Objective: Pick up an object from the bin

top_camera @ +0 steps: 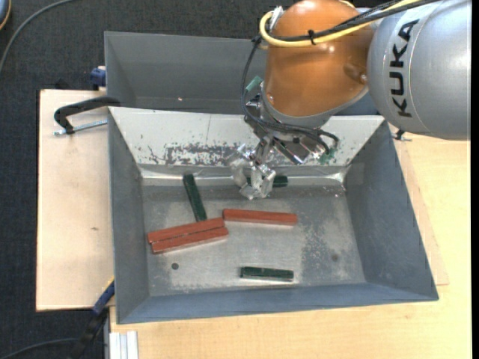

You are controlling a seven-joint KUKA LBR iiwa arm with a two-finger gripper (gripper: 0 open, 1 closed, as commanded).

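My gripper (254, 185) hangs low over the far middle of the bin, close to the back wall. The end of a short dark green block (280, 179) pokes out just to the gripper's right; whether it is gripped cannot be made out. A thin red-brown bar (259, 217) lies flat just in front of the gripper. A dark green bar (195, 197) lies tilted to the gripper's left.
Two more thin red-brown bars lie side by side at the left, touching the other one's left end. Another dark green bar (266, 274) rests near the front wall. The arm's orange cover and cables loom over the back right of the bin.
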